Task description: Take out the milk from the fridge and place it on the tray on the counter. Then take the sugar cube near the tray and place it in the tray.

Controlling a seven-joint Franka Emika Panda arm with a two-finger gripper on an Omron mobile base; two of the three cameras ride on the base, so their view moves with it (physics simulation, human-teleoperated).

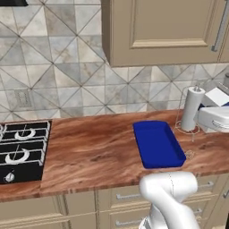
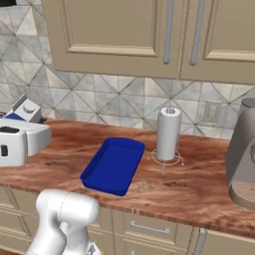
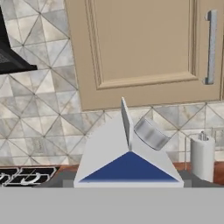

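The milk [image 3: 129,164] fills the lower middle of the hand view, seen close from above its gable: a white peaked top with a round grey cap on one slope and a dark blue face below, sitting right where the finger tips would rise, so the carton appears to be grasped by the gripper [image 3: 128,183] — though the fingers themselves are hidden behind it and the contact cannot be seen directly. In the right base view the same white carton with its cap peeks out above the arm's white wrist at the far left edge, and in the left base view it shows at the far right edge beside the wrist, raised above the counter [image 1: 89,152]. The tray [image 1: 158,144] lies flat on the reddish-brown wood, deep blue, with nothing in it. The sugar cube [image 2: 143,187] is a tiny speckled tan lump on the bare wood just off the tray's near right corner, apart from the rim. A white paper-towel roll [image 2: 168,133] stands upright in a wire holder behind the tray's right end — near it but not touching. A black cooktop [image 1: 22,150] is set into the counter well to the left, and a grey appliance [image 2: 242,154] stands at the right end under beige wall cabinets [image 2: 149,35].
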